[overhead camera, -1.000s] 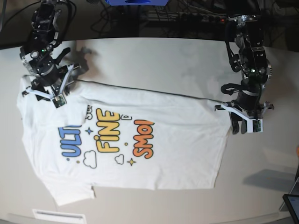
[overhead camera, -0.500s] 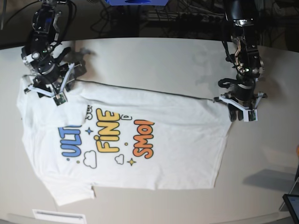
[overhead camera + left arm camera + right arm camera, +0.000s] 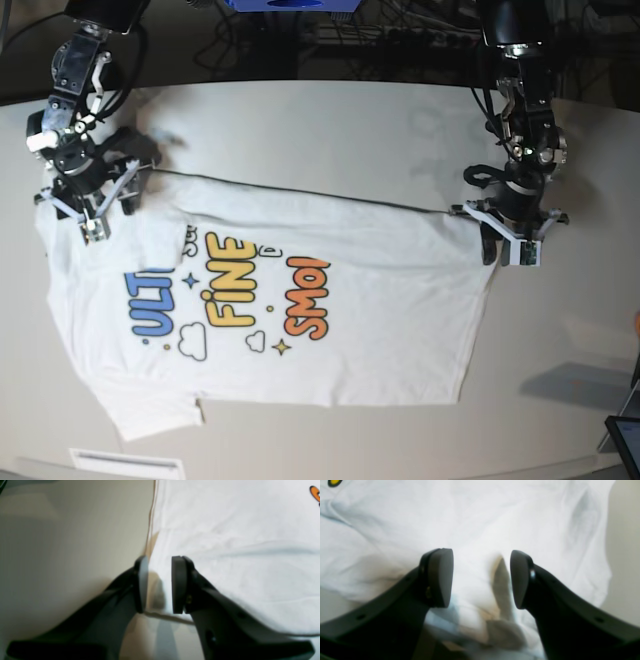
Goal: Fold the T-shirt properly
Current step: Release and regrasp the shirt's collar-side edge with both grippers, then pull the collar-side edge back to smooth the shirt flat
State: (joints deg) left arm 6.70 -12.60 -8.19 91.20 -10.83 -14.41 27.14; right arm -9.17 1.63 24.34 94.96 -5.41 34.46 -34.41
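We see a large white cotton T-shirt (image 3: pixel 300 300) with blue, yellow and orange lettering lying print-up on a pale beige matte table (image 3: pixel 320 130), its far side already folded into a straight edge running from ten o'clock to three o'clock.

Our left gripper (image 3: pixel 508 248), a black two-fingered claw, sits at the shirt's three o'clock corner. Its jaws stand narrowly apart, straddling the hem, and they do not pinch cloth.

Our right gripper (image 3: pixel 88 212) hovers at ten o'clock over the sleeve, jaws clearly apart and holding nothing.

To do this step well, we judge both claws should catch matching corners of the folded edge, gripping every layer, then lift together so the cloth stays taut.

Beyond the table, at twelve o'clock, dark cables (image 3: pixel 400 35) crowd a dim room.
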